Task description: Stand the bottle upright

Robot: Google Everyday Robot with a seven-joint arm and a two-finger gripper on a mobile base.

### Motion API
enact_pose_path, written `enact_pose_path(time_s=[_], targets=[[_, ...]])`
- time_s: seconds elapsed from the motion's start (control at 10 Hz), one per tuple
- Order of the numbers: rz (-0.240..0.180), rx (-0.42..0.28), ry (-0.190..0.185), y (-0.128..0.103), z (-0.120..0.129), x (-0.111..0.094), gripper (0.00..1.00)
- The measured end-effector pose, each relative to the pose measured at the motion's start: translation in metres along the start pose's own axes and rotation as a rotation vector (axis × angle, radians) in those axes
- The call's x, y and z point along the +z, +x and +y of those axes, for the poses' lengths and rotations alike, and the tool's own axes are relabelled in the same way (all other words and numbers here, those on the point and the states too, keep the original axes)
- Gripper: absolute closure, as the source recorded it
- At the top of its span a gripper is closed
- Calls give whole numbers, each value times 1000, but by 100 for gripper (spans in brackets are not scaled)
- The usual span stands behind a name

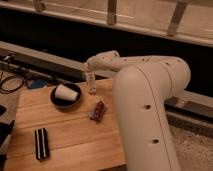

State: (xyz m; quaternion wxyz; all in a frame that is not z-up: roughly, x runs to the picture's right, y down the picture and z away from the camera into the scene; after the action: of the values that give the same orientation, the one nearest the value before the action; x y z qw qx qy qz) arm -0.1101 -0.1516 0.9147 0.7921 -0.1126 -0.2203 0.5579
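Observation:
The bottle [92, 86] is a slim pale clear shape standing about upright at the far edge of the wooden table [70, 132], just right of the dark bowl. My gripper [87, 65] is at the end of the white arm, directly above the bottle and right at its top. The bottle's base is at or just above the table surface; I cannot tell whether it touches.
A white paper cup [66, 92] lies on its side in a dark bowl [64, 103]. A dark reddish-brown packet [98, 110] lies flat mid-table. A black striped object [41, 143] lies at the front left. Cables [12, 82] hang at the left. My arm's bulk [150, 110] covers the right side.

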Motion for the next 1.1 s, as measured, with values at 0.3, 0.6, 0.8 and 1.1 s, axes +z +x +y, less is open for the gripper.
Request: enact_pose_path(time_s=[0.3, 0.6, 0.8, 1.1], targets=[[-16, -5, 13, -2, -5, 1, 72], [-27, -5, 9, -5, -6, 2, 99], [-27, 3, 9, -5, -7, 0, 94], [-27, 14, 10, -5, -9, -3, 63]])
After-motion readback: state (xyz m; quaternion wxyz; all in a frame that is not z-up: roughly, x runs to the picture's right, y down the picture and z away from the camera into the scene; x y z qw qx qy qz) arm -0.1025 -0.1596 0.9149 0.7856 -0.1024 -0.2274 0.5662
